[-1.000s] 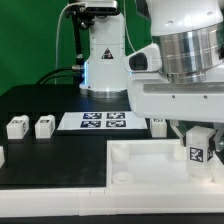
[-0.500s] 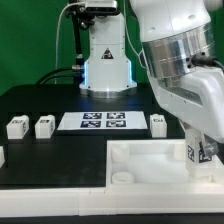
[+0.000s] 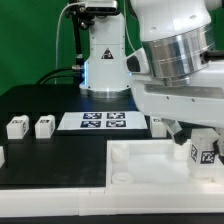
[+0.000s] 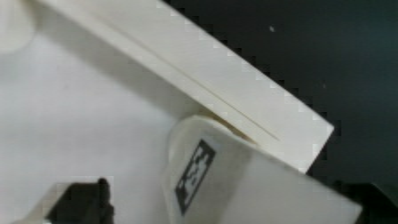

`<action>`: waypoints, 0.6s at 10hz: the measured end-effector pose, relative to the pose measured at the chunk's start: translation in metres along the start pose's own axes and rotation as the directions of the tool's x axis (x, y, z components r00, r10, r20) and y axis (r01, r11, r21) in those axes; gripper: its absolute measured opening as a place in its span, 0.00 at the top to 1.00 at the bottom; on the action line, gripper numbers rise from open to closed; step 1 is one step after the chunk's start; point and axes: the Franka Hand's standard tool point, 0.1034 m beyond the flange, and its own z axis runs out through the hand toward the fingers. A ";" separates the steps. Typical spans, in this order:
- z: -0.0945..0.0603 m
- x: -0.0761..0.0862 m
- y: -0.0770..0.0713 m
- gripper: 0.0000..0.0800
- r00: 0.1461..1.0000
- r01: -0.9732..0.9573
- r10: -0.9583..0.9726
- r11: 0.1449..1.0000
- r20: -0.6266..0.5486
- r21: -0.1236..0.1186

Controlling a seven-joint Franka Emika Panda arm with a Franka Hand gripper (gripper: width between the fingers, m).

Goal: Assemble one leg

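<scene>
My gripper (image 3: 205, 150) is open around a leg (image 3: 206, 151), a small white block with a black-and-white tag. The leg stands upright in the right end of the large white tray-like piece (image 3: 140, 160), near its front right corner. In the wrist view a gap shows between the leg and the left dark fingertip (image 4: 79, 204), and the gripper (image 4: 222, 208) sits above the tray's raised rim (image 4: 196, 70). Three more legs stand on the black table: two at the exterior view's left (image 3: 16, 126) (image 3: 44, 126) and one behind the tray (image 3: 157, 123).
The marker board (image 3: 104, 121) lies flat at the table's middle back. The robot's base (image 3: 105, 60) stands behind it. Part of another white piece (image 3: 2, 156) shows at the exterior view's left edge. The green wall closes the back.
The wrist tilted and then came only partway back upright. The leg shifted a little toward the exterior view's right, still in the tray's right end. The loose legs have not moved.
</scene>
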 end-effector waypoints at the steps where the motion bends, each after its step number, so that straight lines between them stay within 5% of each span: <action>1: 0.001 0.001 0.001 0.20 0.993 0.114 -0.114 0.993 -0.001 0.000; 3: 0.001 0.002 0.003 0.19 0.948 0.318 -0.318 0.948 0.001 -0.014; 5: -0.002 0.003 -0.002 0.19 0.670 0.739 -0.742 0.665 0.023 -0.105; 6: -0.001 0.000 -0.005 0.19 0.636 0.769 -0.772 0.630 0.029 -0.110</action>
